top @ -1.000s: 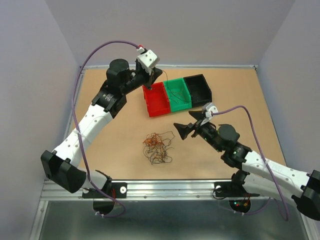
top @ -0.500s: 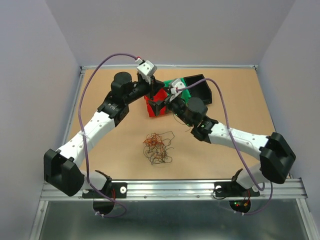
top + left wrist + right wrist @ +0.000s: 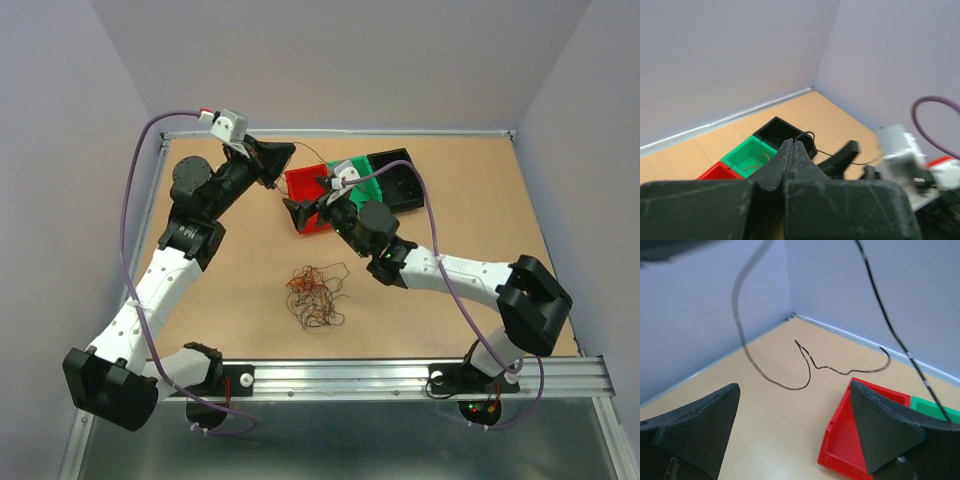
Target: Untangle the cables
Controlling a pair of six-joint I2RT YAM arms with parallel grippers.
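Observation:
The cables [image 3: 313, 295] are a small tangle of thin red-orange, brown and black wires lying mid-table, with no gripper touching them. My left gripper [image 3: 288, 152] is raised left of the bins and shut on one thin black wire [image 3: 830, 153], which trails away from its tips. That black wire [image 3: 809, 368] hangs in a loop in front of my right gripper [image 3: 305, 208]. The right gripper stands open above the near end of the red bin [image 3: 860, 440], and nothing is between its fingers [image 3: 885, 430].
Three joined bins stand at the back: red [image 3: 312, 196], green [image 3: 358, 186] holding a thin wire, black [image 3: 397, 176]. The arms' thick purple cables [image 3: 440, 270] arc over the table. Grey walls close in the back and both sides.
The right arm swung from mid-table to the red bin, and its jaws narrowed slightly. The left arm pulled back to the left and up with the black wire.

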